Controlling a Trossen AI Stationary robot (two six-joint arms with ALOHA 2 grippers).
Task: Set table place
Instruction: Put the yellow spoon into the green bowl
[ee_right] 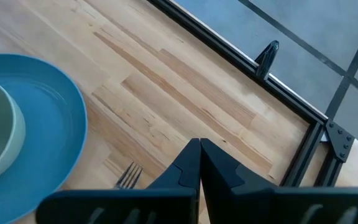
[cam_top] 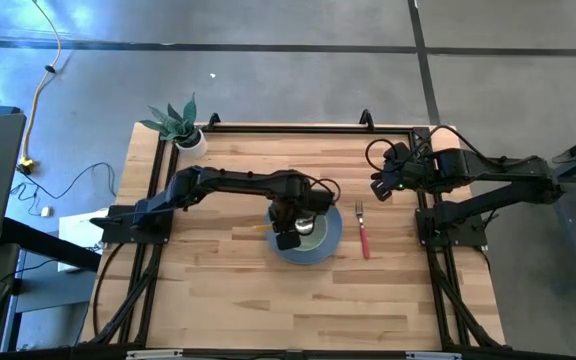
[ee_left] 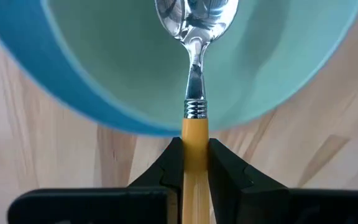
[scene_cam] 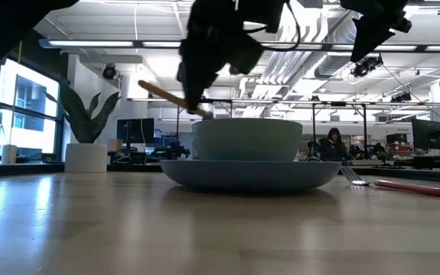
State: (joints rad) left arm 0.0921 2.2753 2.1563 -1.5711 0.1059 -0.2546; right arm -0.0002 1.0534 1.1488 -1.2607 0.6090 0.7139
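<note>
A blue plate (cam_top: 330,243) lies mid-table with a pale green bowl (scene_cam: 247,137) standing on it. My left gripper (cam_top: 290,228) is over the bowl's left side, shut on a spoon with a yellow handle (scene_cam: 163,95) and a metal head (ee_left: 196,15). The head is over the bowl's inside (ee_left: 123,68); whether it touches the bowl I cannot tell. A fork with a red handle (cam_top: 364,238) lies flat on the table (cam_top: 228,300), right of the plate. My right gripper (cam_top: 380,187) is shut and empty above the table's far right part. My left gripper pinches the spoon's yellow handle (ee_left: 196,138) between its two fingers, just behind the metal collar at the head end. The fingers come from above and the left. The spoon slants down toward the bowl, its free handle end (scene_cam: 145,85) raised, clear of the table.
A potted plant (cam_top: 178,125) stands at the table's far left corner. The black frame (ee_right: 229,50) edges the table. Bare wood lies near the front edge and left of the plate.
</note>
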